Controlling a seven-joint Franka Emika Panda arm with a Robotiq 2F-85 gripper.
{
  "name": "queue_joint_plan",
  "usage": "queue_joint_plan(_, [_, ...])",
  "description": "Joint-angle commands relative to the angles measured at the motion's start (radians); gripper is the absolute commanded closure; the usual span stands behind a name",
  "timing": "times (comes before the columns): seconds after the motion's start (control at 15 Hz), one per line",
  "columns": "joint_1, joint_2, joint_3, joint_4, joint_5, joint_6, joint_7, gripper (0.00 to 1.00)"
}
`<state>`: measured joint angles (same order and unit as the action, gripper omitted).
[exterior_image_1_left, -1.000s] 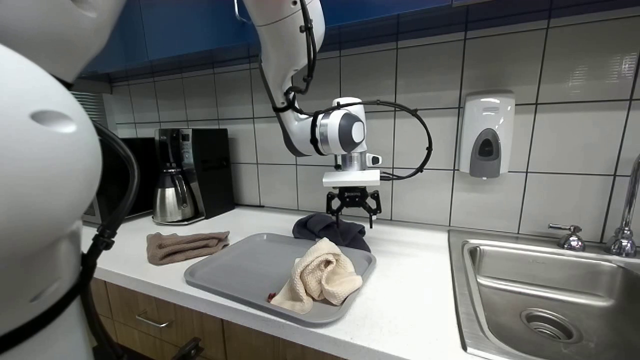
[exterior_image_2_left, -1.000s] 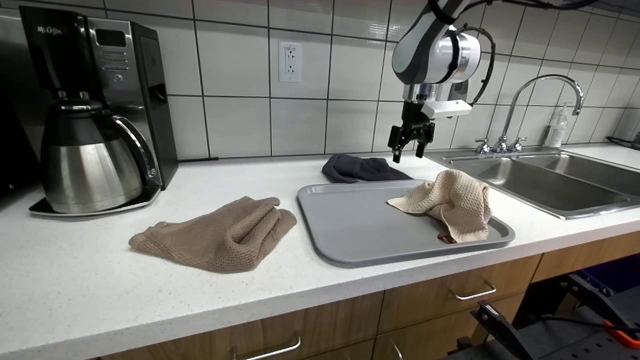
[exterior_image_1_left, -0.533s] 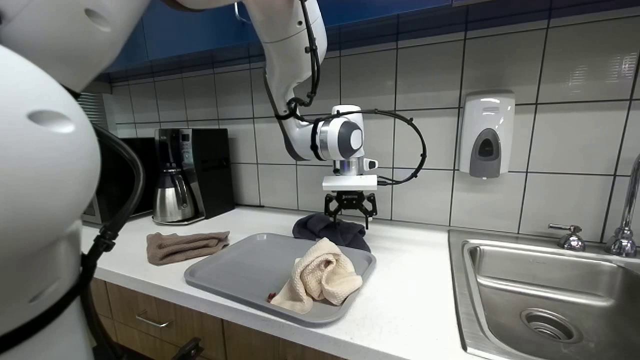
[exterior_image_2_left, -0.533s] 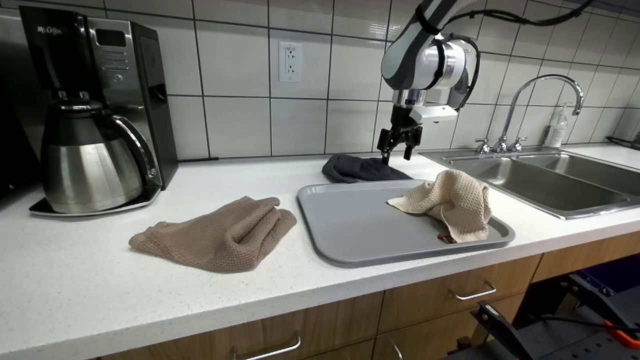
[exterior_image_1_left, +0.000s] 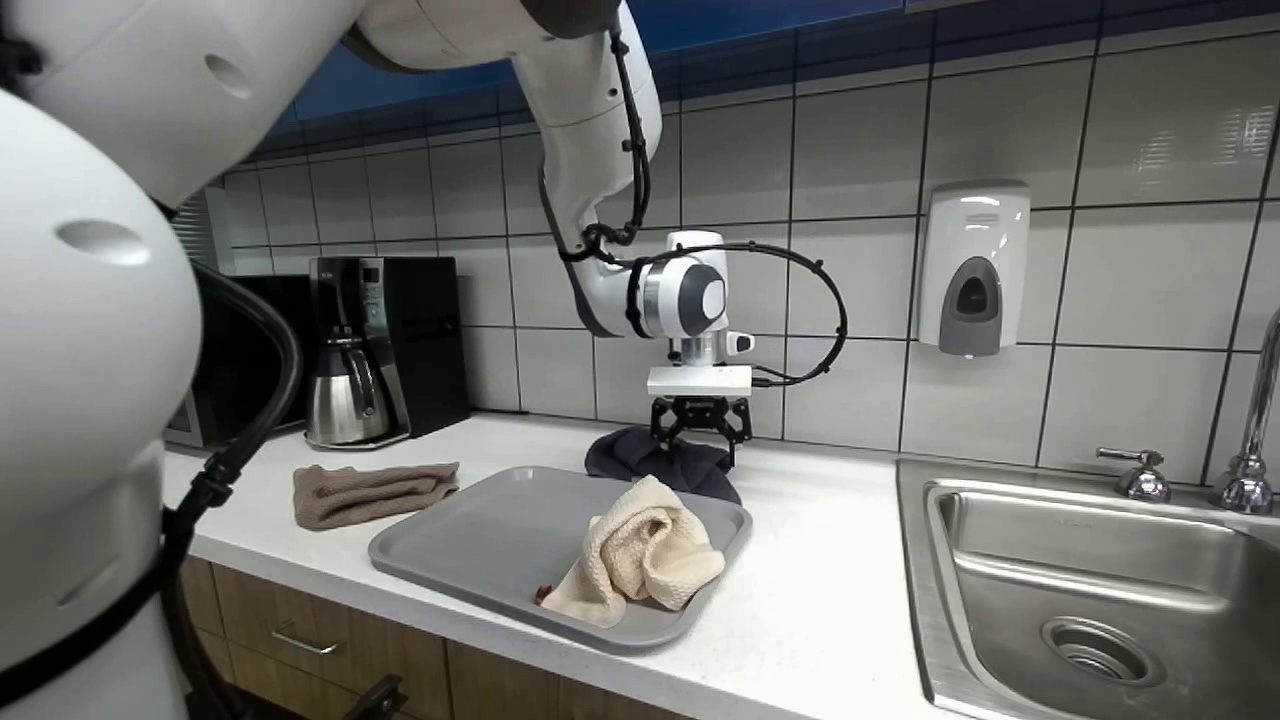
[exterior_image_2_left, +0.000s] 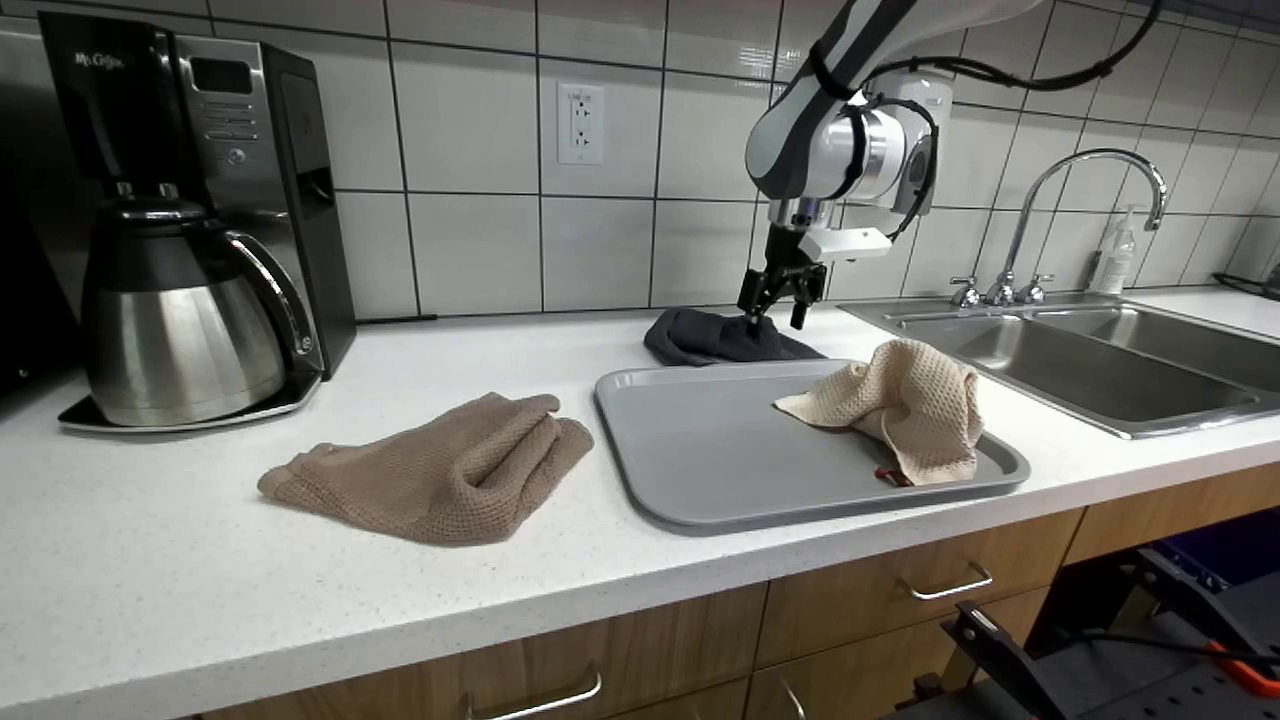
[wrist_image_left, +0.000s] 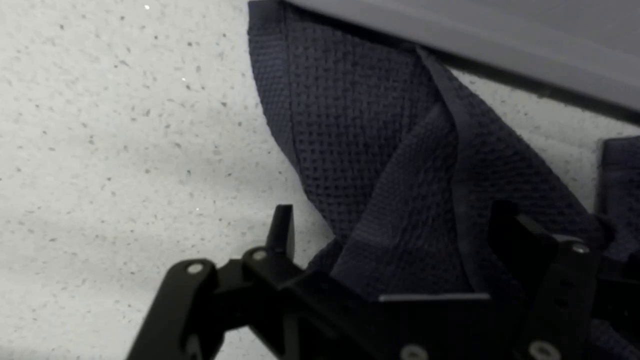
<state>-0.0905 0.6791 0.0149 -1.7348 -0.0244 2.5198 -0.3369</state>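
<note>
The gripper (wrist_image_left: 393, 210) has dropped lower over the dark cloth (wrist_image_left: 360, 115), its jaws wide apart; whether they touch it I cannot tell. The cloth lies bunched on the counter (exterior_image_2_left: 150, 540), between the tray (exterior_image_2_left: 700, 440) and the tiled wall (exterior_image_2_left: 470, 250).

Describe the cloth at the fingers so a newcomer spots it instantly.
On the white counter, find the gray tray. Along its edge nearest the tiled wall lies a crumpled navy cloth, seen between the open fingers in the wrist view. It is far darker than the brown cloth beside the tray and the cream cloth on it.
</note>
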Motion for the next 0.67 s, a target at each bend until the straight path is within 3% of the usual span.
queue_joint_plan(0.0, [0.008,0.059,0.002,0.069,-0.018,0.04,0.042,0.0])
queue_joint_plan(0.6, [0.027,0.121,0.011,0.128,-0.016,0.037,0.053,0.0])
